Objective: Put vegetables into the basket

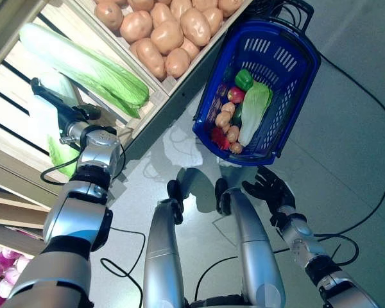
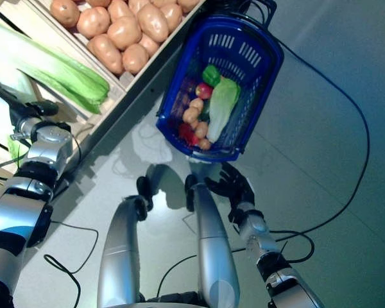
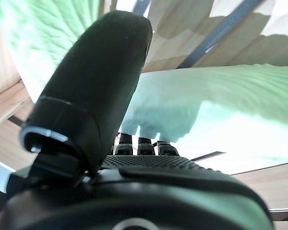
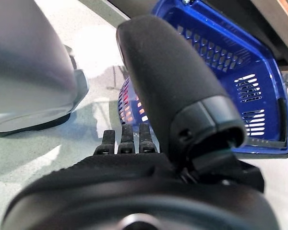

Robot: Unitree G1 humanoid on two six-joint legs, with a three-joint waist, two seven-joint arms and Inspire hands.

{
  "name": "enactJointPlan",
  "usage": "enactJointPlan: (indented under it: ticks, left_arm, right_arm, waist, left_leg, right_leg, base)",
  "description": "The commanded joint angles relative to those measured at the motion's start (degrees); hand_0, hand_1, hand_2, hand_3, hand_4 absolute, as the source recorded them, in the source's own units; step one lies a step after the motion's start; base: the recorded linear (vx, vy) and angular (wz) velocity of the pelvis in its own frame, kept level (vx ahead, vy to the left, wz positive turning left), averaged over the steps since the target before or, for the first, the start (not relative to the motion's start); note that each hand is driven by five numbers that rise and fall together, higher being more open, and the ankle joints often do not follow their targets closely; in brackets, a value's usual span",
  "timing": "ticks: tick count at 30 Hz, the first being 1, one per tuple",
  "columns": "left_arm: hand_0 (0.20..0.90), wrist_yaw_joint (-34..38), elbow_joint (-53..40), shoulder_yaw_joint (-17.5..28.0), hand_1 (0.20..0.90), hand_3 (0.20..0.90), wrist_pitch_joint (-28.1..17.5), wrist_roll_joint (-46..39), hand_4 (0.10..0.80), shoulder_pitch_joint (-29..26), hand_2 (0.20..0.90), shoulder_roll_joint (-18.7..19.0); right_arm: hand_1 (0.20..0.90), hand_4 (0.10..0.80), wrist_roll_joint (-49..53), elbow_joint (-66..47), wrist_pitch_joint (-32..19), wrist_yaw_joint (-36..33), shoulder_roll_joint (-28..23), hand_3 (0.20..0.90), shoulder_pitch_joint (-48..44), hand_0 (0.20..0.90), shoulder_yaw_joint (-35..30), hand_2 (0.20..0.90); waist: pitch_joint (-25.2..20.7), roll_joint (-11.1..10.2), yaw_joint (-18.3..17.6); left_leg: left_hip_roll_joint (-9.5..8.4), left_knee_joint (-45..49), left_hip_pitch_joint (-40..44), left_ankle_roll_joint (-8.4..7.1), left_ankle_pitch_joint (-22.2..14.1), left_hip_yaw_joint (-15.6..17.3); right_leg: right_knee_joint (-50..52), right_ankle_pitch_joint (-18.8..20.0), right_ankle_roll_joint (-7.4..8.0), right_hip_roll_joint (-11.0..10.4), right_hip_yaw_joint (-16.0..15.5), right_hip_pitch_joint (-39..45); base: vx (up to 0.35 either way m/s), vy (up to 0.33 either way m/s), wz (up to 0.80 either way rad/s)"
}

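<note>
My left hand (image 1: 59, 109) reaches into the wooden shelf (image 1: 13, 138), fingers stretched flat on a pale cabbage (image 1: 51, 119), thumb apart, gripping nothing. A second, longer cabbage (image 1: 83, 64) lies just beyond it, beside the crate of potatoes (image 1: 160, 32). My right hand (image 1: 269, 187) hangs relaxed and empty near the blue basket (image 1: 295, 83) on the floor, which holds a cabbage, a green pepper (image 1: 244, 79) and small vegetables.

Left hand (image 1: 54, 102) extended forward on raised arm, fingers straight, thumb out. Right hand (image 1: 269, 187) low, fingers loosely spread, relaxed, holding nothing.
</note>
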Motion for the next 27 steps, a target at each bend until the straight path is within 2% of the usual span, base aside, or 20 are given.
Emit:
enactJointPlan:
  ticks: [1,9,16,17,18,19,27]
  left_arm:
    - [0.900,3.68,0.58,-0.40,0.900,0.900,-1.12,-2.22,0.800,-5.20,0.900,8.25]
    - [0.900,1.36,-0.38,-0.44,0.900,0.900,1.96,-8.02,0.800,-7.32,0.900,8.88]
    - [0.900,-1.32,0.86,-1.83,0.900,0.900,1.61,-9.74,0.800,-9.80,0.900,11.52]
    - [0.660,-2.04,0.86,-2.04,0.660,0.660,1.33,-9.43,0.640,-10.00,0.660,11.71]
    - [0.328,-2.33,-0.32,-2.40,0.328,0.328,1.35,-9.45,0.419,-10.01,0.328,12.34]
    - [0.300,-2.53,-0.65,-2.52,0.300,0.300,1.29,-9.55,0.400,-10.07,0.300,12.59]
    - [0.300,-3.46,-3.66,-3.81,0.300,0.300,0.53,-8.85,0.400,-11.72,0.300,15.00]
  right_arm:
    - [0.900,0.800,1.66,-7.21,-4.07,-0.62,0.05,0.900,1.68,0.900,-0.62,0.900]
    - [0.900,0.800,-4.13,-12.52,-4.57,-3.00,-1.78,0.900,1.28,0.900,-0.77,0.900]
    - [0.900,0.800,-5.83,-14.25,-5.17,-2.67,-2.82,0.900,1.55,0.900,-0.38,0.900]
    - [0.900,0.800,-5.79,-14.20,-5.19,-2.46,-2.83,0.900,1.52,0.900,-0.32,0.900]
    - [0.900,0.800,-5.76,-14.20,-5.34,-1.84,-3.09,0.900,1.78,0.900,-0.47,0.900]
    - [0.900,0.800,-5.81,-14.24,-5.39,-1.72,-3.17,0.900,1.90,0.900,-0.47,0.900]
    - [0.900,0.800,-6.01,-14.33,-6.17,-1.27,-4.03,0.900,3.79,0.900,-0.95,0.900]
  waist:
    - [-0.23,-0.96,-0.34]
    - [-0.23,-0.90,-0.56]
    - [-0.23,-1.03,-0.56]
    - [-0.23,-1.01,-0.55]
    - [-0.23,-0.80,-0.46]
    - [-0.23,-0.71,-0.43]
    - [-0.23,0.06,-0.46]
  left_leg:
    - [-3.07,0.36,1.31,6.11,-4.42,3.95]
    - [-3.35,2.91,-5.11,6.42,-4.57,3.85]
    - [-3.33,4.37,-7.76,6.52,-4.88,3.74]
    - [-3.31,4.36,-7.75,6.52,-4.89,3.77]
    - [-3.33,4.18,-7.69,6.35,-4.87,3.83]
    - [-3.34,4.17,-7.66,6.31,-4.88,3.85]
    - [-3.01,2.93,-4.40,6.12,-5.26,4.78]
  right_leg:
    - [-3.58,3.05,-0.77,2.69,3.49,0.83]
    - [-1.11,3.43,-0.79,2.09,3.28,-5.21]
    - [0.11,3.61,-0.70,1.90,3.01,-7.74]
    - [0.11,3.59,-0.69,1.87,2.97,-7.74]
    - [-0.11,3.65,-0.66,1.93,3.03,-7.71]
    - [-0.10,3.65,-0.64,1.90,3.03,-7.71]
    - [-1.49,3.30,-0.58,1.66,2.90,-4.81]
  base:
    - [-0.004,0.077,-0.02]
    - [-0.019,0.065,-0.01]
    - [-0.010,0.012,-0.02]
    - [0.000,0.000,0.00]
    - [0.000,0.000,0.00]
    - [0.000,0.000,0.00]
    - [-0.002,-0.003,0.03]
